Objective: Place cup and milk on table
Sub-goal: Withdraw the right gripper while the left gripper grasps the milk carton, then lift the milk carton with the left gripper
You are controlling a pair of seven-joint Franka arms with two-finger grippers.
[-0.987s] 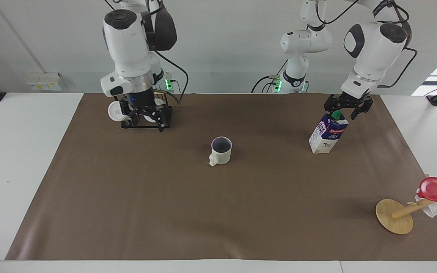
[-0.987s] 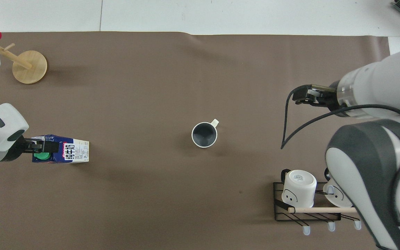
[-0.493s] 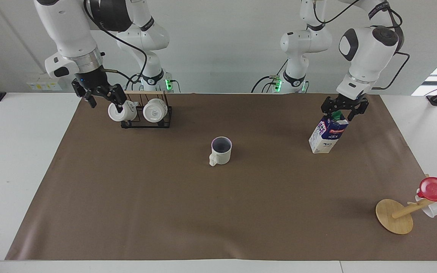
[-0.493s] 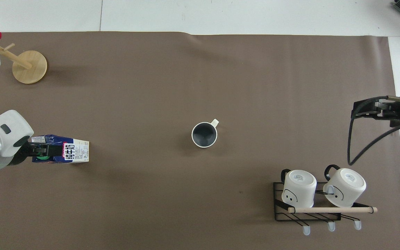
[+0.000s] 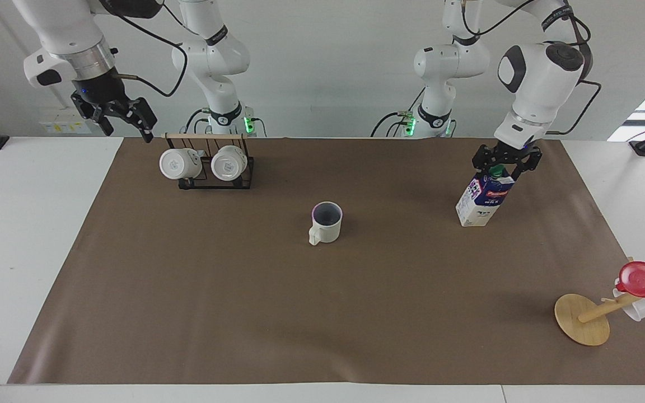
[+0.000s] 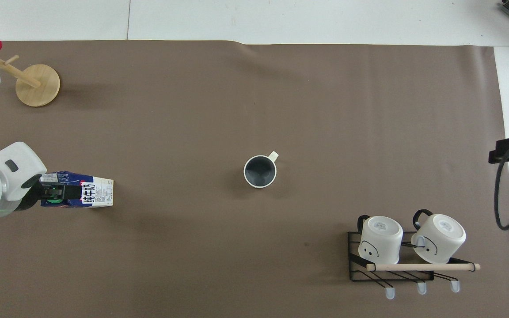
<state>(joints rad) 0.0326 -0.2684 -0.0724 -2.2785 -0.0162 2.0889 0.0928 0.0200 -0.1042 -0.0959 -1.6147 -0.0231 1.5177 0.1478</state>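
White-walled lab; white worktop (image 5: 31, 235) under matte brown sheet. Right claw (image 5: 115, 115) has swung up off mug rack (image 5: 215, 168), now high over worktop's edge at right arm's end, jaws wide, empty. Left claw (image 5: 505, 162) has eased down slightly, jaws spread around milk carton's (image 5: 485, 198) green cap, no visible grip. Carton stands upright, toward left arm's end. Cream mug (image 5: 325, 223) upright mid-sheet, loop handle, dark inside. Both items set down; task still under way. Carton glossy printed card; rack black wire, wooden rail.
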